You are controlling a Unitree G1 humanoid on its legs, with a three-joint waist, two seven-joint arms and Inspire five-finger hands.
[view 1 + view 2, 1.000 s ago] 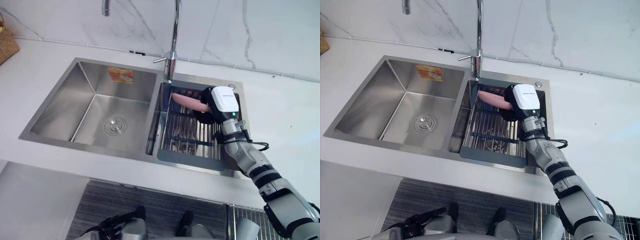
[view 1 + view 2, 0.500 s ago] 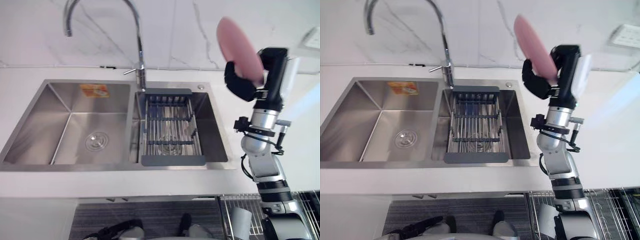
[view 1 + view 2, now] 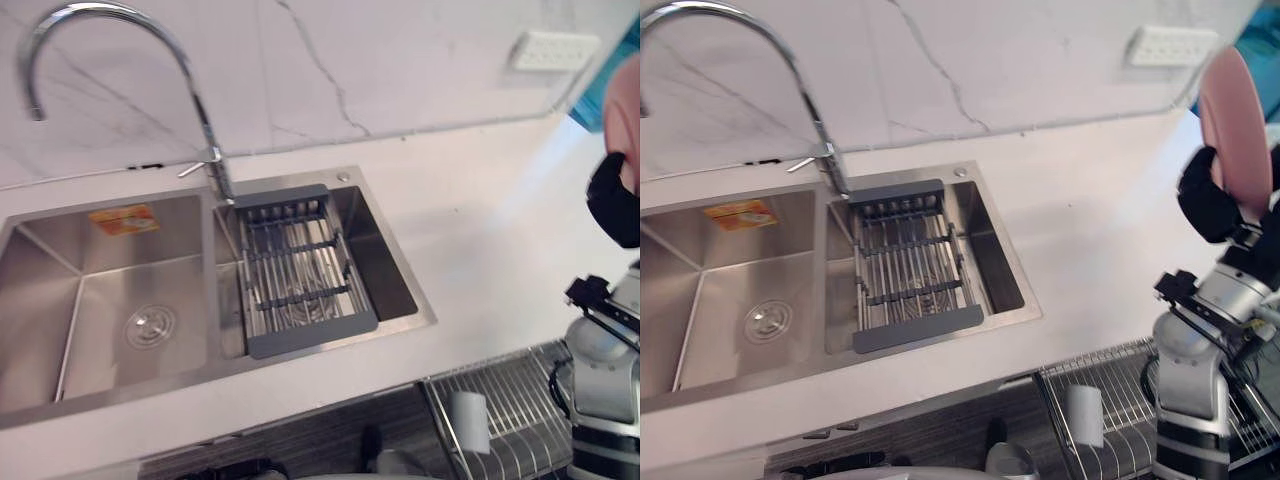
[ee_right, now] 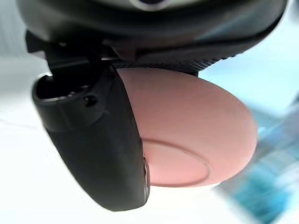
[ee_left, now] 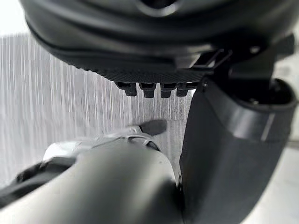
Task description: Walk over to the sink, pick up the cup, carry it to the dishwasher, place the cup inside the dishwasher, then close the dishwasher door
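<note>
A white worktop [image 3: 1080,220] holds a steel double sink [image 3: 730,290], with a grey rack [image 3: 905,270] in its right basin. At the far right, the right hand [image 3: 1210,200] is raised above the worktop, fingers and thumb clamped on a pink plate [image 3: 1235,120] standing on edge. Near right, a white cup [image 3: 1083,413] sits in a wire rack [image 3: 1120,390]. The left hand [image 5: 154,46] hangs low, fingers loose and holding nothing.

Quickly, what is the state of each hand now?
Left hand: open, holding nothing.
Right hand: closed on the pink plate.
</note>
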